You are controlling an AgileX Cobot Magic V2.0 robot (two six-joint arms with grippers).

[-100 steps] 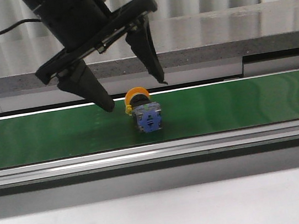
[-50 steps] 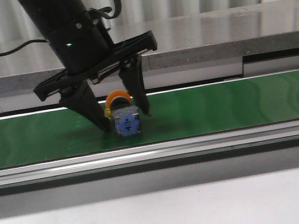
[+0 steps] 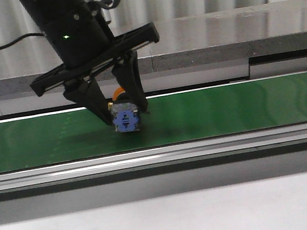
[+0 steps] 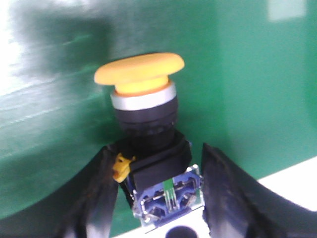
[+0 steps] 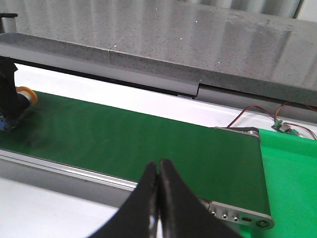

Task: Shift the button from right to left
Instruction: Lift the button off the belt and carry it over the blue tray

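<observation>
Jaws of your left gripper clamp the button across its contact block, cap axis pointing toward the belt's far edge; right gripper closed empty, well apart.

button: yellow cap, black collar, blue-and-clear block — small green spot
belt: plain dark green
left gripper: black
ledge: speckled grey

Left hand low, fingers clamped inward; right hand aloft, fingers pressed together.
</observation>
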